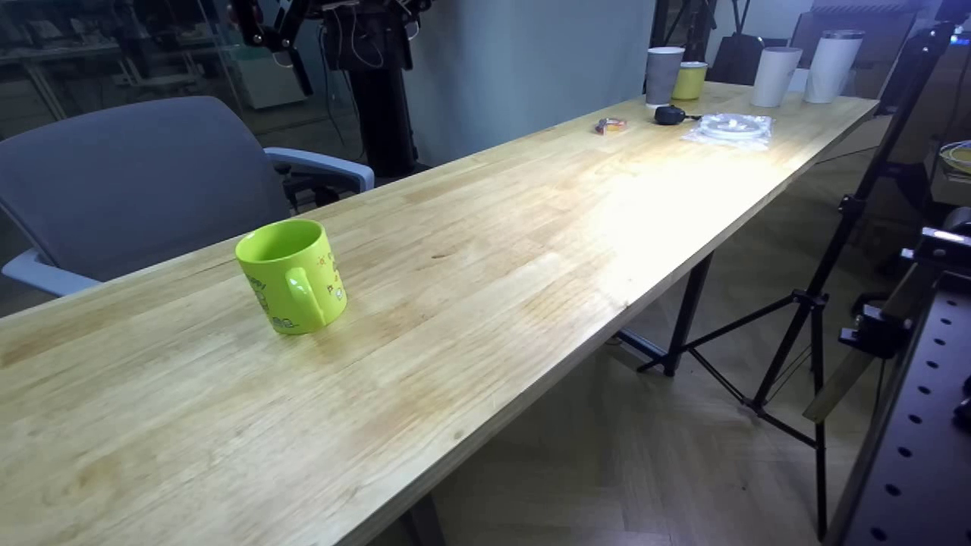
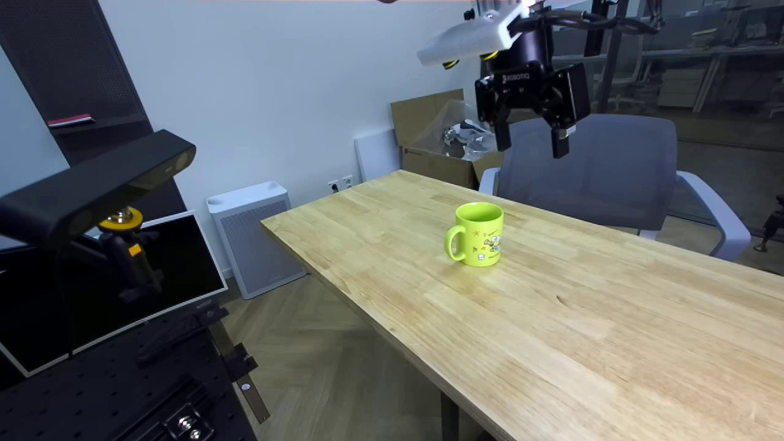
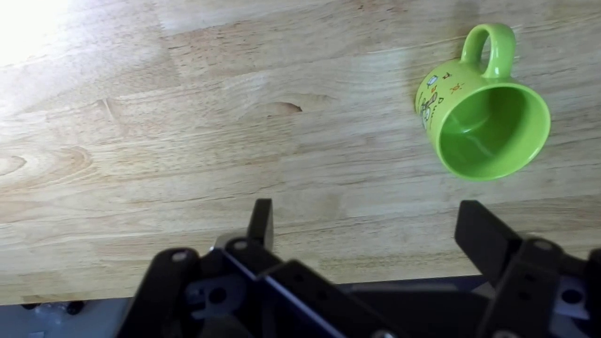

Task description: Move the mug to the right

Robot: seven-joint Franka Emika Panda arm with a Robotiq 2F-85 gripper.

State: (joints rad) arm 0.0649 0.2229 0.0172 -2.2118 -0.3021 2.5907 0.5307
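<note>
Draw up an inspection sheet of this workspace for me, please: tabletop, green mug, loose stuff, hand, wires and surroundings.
Surface: wooden table, brightly lit toward the far end in an exterior view.
Job's things: green mug, upright, with printed drawings; nothing seen inside.
Clutter: grey cup, yellow cup, two whitish cups, bagged item and small black object, at that far end.
Hand: open, holding nothing, apart from the mug.
Cables: dark cable above the hand.
Surroundings: chair, open cardboard box and tripod.
</note>
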